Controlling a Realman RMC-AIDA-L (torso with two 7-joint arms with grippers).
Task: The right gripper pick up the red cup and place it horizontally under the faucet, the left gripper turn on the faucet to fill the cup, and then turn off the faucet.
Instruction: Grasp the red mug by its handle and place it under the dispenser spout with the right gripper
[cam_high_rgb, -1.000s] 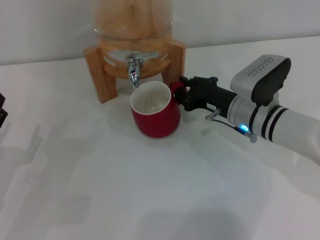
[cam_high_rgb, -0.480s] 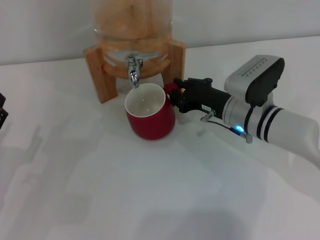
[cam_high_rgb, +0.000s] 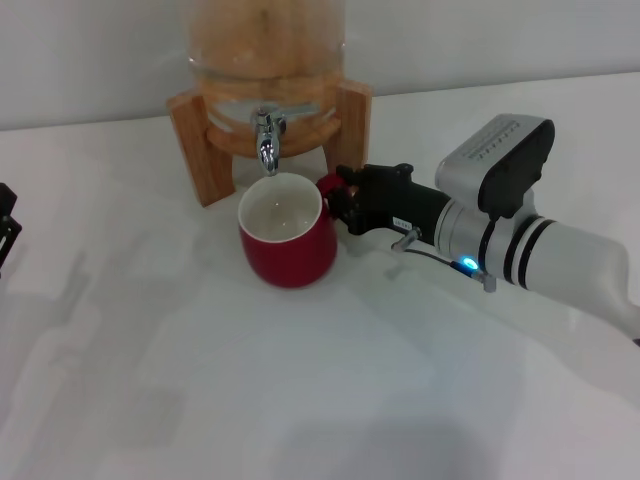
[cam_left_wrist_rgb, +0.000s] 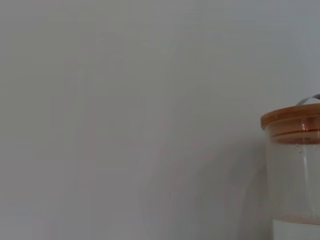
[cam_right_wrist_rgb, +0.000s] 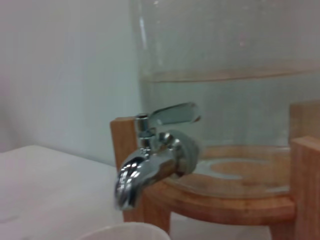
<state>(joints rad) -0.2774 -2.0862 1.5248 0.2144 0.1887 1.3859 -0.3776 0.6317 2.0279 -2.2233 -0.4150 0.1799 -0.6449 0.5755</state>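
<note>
Right tool is clamped on the handle of the cup; the cup is held upright just above the counter, its white mouth just below the faucet — lever level; left tool sits at the counter's far left edge, grip unclear.

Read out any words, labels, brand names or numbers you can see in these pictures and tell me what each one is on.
No text can be read.
Small white label on the black body of the right gripper, which holds the red cup by its handle: too small to read.
Faint marking on top of the grey housing behind it: too blurred to read.
The faucet and the wooden-framed dispenser: no lettering visible.
</note>
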